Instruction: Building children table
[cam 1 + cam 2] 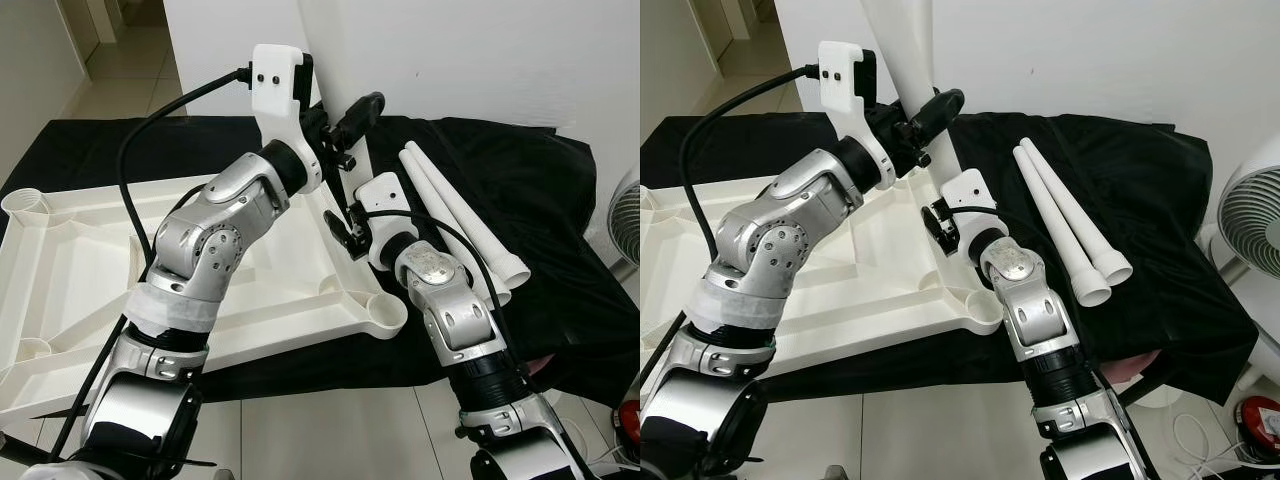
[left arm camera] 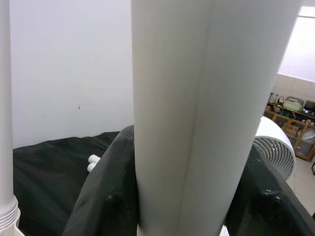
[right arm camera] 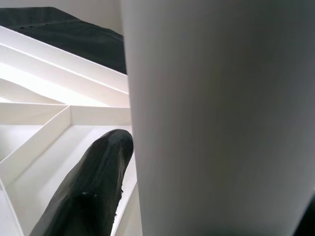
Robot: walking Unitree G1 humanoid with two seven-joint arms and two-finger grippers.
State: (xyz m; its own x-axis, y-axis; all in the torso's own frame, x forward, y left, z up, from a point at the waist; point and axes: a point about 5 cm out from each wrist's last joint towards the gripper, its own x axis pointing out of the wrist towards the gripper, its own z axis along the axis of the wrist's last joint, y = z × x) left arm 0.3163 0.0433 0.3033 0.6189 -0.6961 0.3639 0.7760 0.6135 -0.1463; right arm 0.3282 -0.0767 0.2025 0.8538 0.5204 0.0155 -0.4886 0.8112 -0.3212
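Note:
A white table top (image 1: 90,260) lies upside down on a black cloth, ribs up, with round leg sockets (image 1: 386,311) at its corners. A white table leg (image 1: 902,45) stands upright at the top's near right corner. My left gripper (image 1: 931,110) is shut on the leg high up; the left wrist view has the leg (image 2: 197,118) between both black fingers (image 2: 103,196). My right gripper (image 1: 939,226) is shut on the same leg near its foot, and one finger (image 3: 88,191) lies along the leg (image 3: 221,118). Two loose legs (image 1: 1070,220) rest on the cloth to the right.
The black cloth (image 1: 1140,170) covers a raised surface up to a white wall behind. A white fan (image 1: 1250,230) stands at the right edge, and a red object (image 1: 1262,415) sits on the tiled floor below it. Tiles run along the near side.

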